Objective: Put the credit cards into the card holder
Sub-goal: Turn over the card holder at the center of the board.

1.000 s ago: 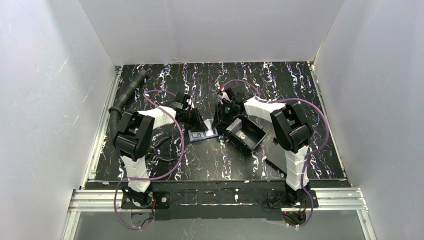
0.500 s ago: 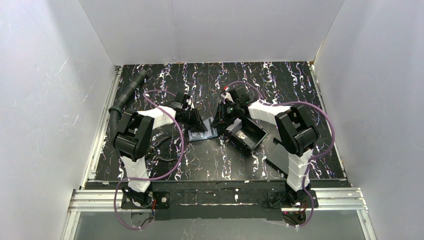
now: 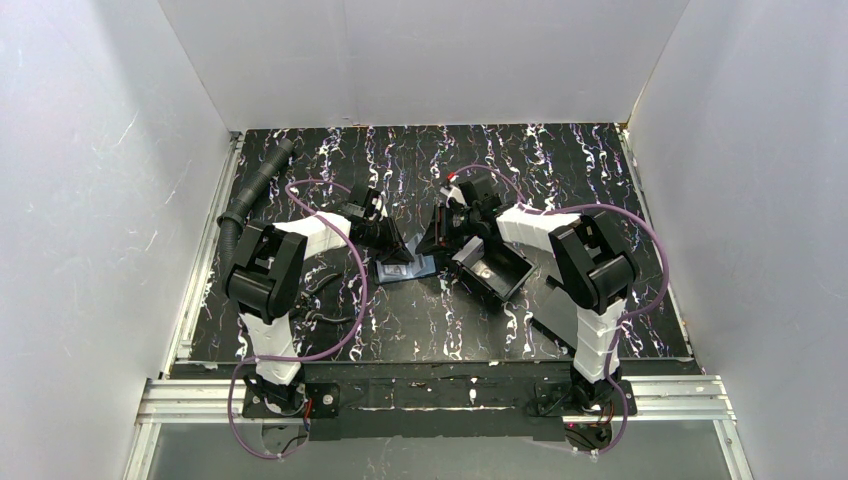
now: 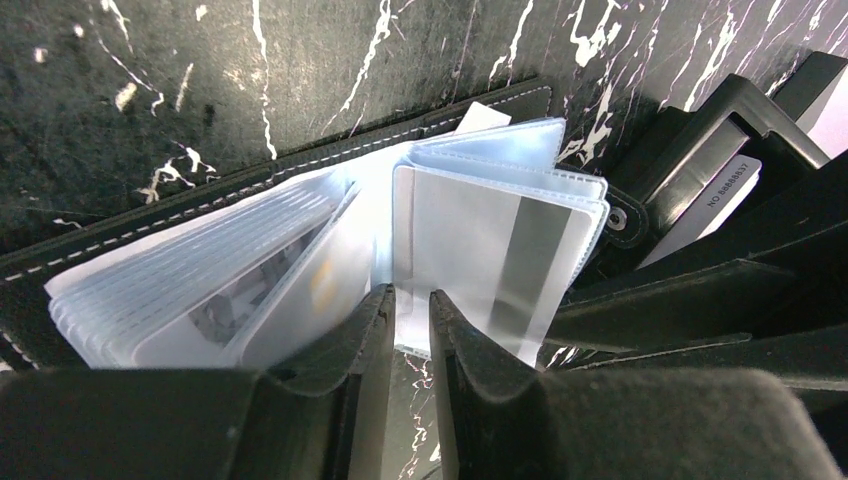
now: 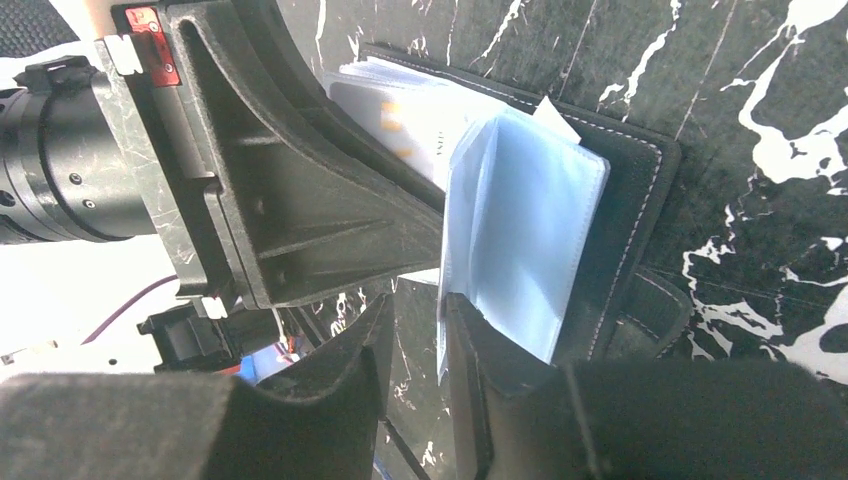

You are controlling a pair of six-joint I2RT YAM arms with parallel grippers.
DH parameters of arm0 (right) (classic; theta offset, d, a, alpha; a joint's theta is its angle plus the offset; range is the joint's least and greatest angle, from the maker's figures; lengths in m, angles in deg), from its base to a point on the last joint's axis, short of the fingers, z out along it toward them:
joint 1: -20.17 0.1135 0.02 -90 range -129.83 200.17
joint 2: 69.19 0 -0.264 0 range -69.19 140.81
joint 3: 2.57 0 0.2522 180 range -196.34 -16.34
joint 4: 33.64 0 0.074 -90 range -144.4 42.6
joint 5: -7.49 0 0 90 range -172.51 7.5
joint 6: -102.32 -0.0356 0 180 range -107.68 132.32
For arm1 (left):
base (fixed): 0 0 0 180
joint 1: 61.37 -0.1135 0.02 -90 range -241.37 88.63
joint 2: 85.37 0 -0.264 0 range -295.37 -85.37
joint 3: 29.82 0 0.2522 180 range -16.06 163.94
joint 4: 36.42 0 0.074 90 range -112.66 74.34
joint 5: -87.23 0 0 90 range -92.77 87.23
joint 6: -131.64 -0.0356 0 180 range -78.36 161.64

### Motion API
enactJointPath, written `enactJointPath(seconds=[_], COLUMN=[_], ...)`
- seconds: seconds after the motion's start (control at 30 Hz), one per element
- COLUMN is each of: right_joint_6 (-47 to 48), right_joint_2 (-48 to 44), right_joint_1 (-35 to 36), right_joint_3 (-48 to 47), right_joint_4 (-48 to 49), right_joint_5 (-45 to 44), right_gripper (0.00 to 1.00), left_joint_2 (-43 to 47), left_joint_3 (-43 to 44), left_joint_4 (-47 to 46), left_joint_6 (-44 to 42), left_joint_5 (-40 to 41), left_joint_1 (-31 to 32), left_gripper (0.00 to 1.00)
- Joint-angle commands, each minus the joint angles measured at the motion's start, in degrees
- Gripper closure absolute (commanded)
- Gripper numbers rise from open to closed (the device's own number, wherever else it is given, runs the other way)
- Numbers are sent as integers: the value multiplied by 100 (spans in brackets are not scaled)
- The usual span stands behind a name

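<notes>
Seeing card holder [image 3: 404, 268] open flat on table [image 3: 420, 330], between both grippers. Left gripper [image 4: 410, 335]: narrow gap, banded sleeve [image 4: 500, 250] corner at its mouth. Right gripper [image 5: 418, 340]: slightly spread, upright sleeve [image 5: 520, 230] edge inside gap.

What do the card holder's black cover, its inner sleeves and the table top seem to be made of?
The card holder cover looks like matt black leather or imitation leather, with white stitching along the edge. Its sleeves look like thin frosted clear plastic; what lies behind shows dimly through. The table has a black, white-veined marble pattern; stone or printed film, I cannot tell.
</notes>
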Motion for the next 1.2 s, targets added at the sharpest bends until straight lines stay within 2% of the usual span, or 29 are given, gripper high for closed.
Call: enactJointPath(seconds=[0.0,0.13,0.3,0.37,0.47,0.7,0.93,1.0,1.1,1.17], right_joint_6=[-63,160,380,399,445,782,1109,1300,1095,1000], right_joint_2=[-170,-68,25,44,63,16,-31,37,85,132], right_joint_1=[91,132,205,222,236,232,236,260,364,464], right_joint_3=[-48,-165,-284,-314,-375,-469,-654,-887,-1021,-1142], right_joint_4=[300,52,-213,-230,-302,-698,-1161,-1455,-1298,-1312], right_joint_5=[223,11,-189,-233,-318,-664,-961,-975,-773,-754], right_gripper=[68,68,59,59,67,91,94,85,62,55], left_joint_2=[149,204,267,298,371,817,1379,1628,1837,1765], left_joint_3=[8,26,16,0,-24,-48,-142,-303,-538,-644], left_joint_4=[158,208,218,206,190,328,635,763,886,821], left_joint_6=[-78,-101,-125,-111,-99,-204,-293,-378,-584,-571], left_joint_5=[92,85,61,35,-6,22,-153,-168,-410,-486], left_joint_1=[37,38,35,40,43,-10,-248,-482,-893,-910], left_gripper=[81,81,81,80,79,68,66,65,63,66])
